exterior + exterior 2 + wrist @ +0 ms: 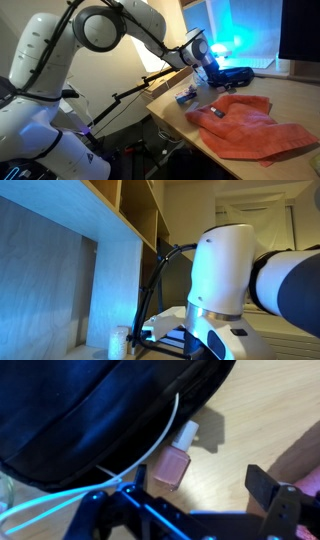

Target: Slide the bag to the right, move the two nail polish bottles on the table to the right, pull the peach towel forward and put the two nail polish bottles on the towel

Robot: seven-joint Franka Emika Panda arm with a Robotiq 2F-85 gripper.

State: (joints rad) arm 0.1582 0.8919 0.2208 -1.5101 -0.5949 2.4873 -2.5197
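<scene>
In the wrist view a pink nail polish bottle (pixel 172 465) with a white cap lies on the wooden table, its cap against a dark blue pouch (pixel 90 410). My gripper (pixel 200 478) hangs open just above it, with the bottle by the left finger and bare table between the jaws. In an exterior view the gripper (pixel 205 63) hovers at the far end of the table beside the pouch (pixel 232 75). The peach towel (pixel 250 125) lies crumpled nearer the front, with a small pale item (pixel 215 110) at its edge. The pouch is the bag.
A blue-and-white packet (pixel 185 97) lies near the table's edge. A white cable (pixel 150 445) crosses the pouch. A bright blue light (pixel 225 40) shines behind. Tall wooden shelves (pixel 130 240) and a white roll (pixel 120 340) stand by the robot's arm.
</scene>
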